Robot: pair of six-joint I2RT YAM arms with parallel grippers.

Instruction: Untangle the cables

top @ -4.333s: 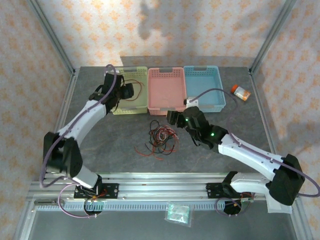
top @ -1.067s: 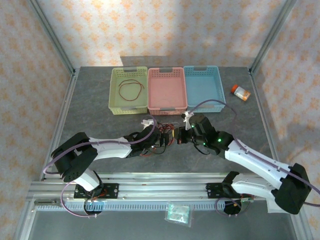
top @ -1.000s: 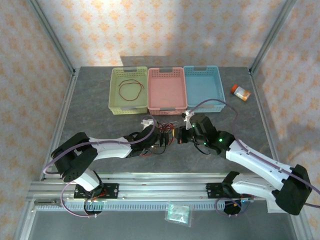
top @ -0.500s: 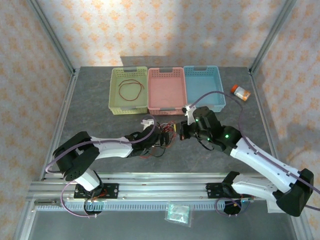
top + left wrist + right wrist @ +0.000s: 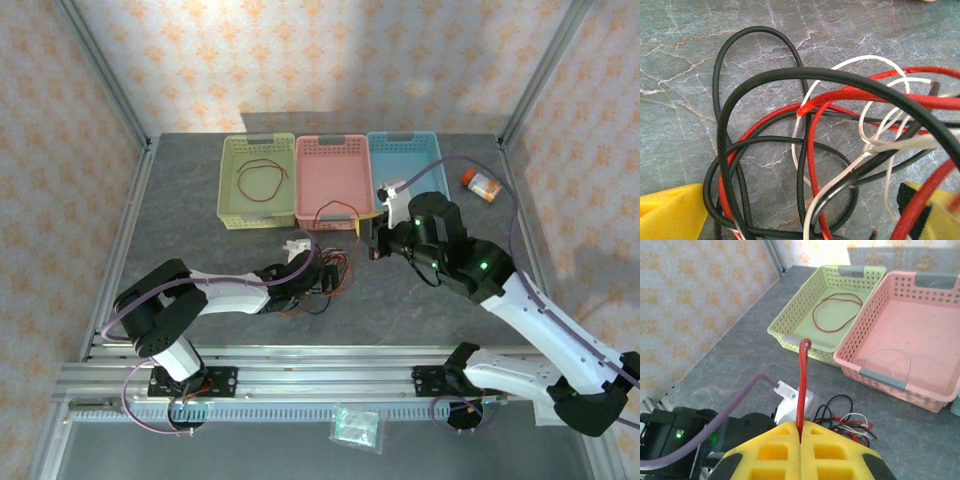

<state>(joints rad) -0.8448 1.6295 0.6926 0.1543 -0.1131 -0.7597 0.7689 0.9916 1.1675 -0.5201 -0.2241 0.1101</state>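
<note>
Nearest me in the overhead view, a clear plastic packet (image 5: 357,428) lies below the rail. Just past the rail my left arm stretches low across the grey table (image 5: 200,240). The left gripper (image 5: 800,216) sits over the tangle of cables (image 5: 322,280). Its yellow pads (image 5: 670,212) are spread wide to either side, with red, black and white strands looping over one another between them, and nothing is pinched.

A little beyond and to the right, my right gripper (image 5: 800,435) hangs above the table. Its pads are pressed together on a single red cable (image 5: 801,385). From overhead, that cable arcs left and down toward the pile.

Farther back, three baskets stand side by side. The yellow-green basket (image 5: 258,224) holds a red loop (image 5: 260,180), the pink basket (image 5: 920,395) holds a thin pale strand (image 5: 886,359), and the blue basket (image 5: 405,137) comes last. An orange bottle (image 5: 482,185) lies to their right.
</note>
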